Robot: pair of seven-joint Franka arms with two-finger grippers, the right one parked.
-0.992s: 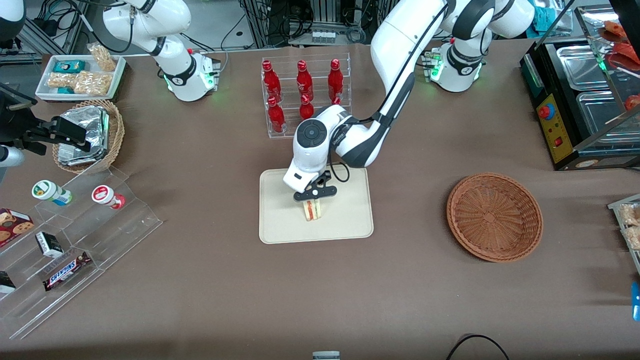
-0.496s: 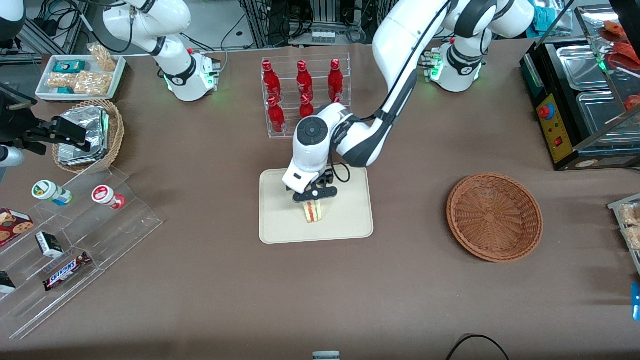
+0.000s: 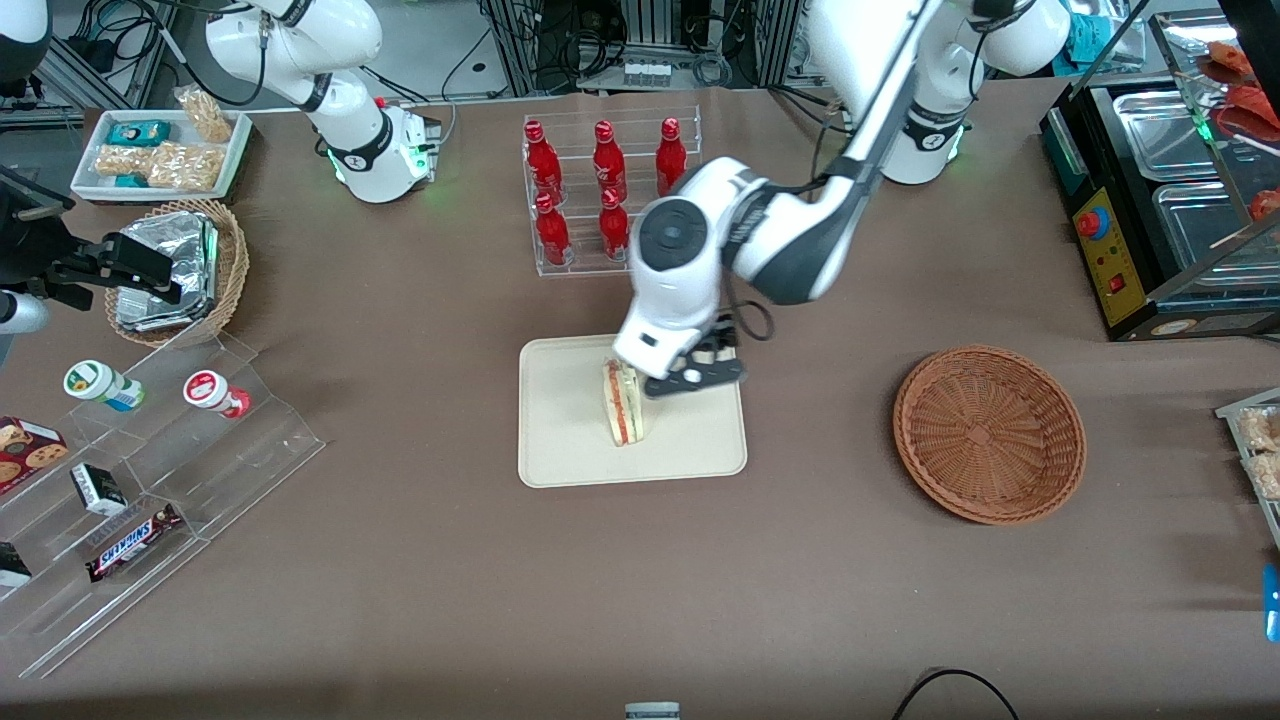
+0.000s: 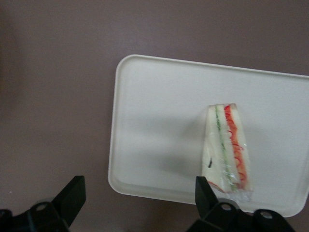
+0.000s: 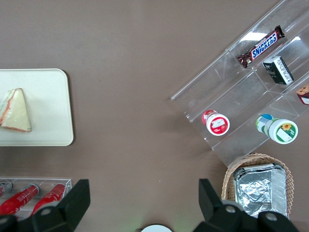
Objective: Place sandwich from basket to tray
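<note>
Wrist view: gripper (image 4: 137, 203) fingers (image 4: 72, 195) wide open, empty, above sandwich (image 4: 226, 147)/tray (image 4: 154, 121).

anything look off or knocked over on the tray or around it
Nothing stands out. The sandwich sits alone on the tray, intact in its wrap. The gripper hangs open above the tray beside it, touching nothing. The basket sits upright with nothing in it, toward the working arm's end.
</note>
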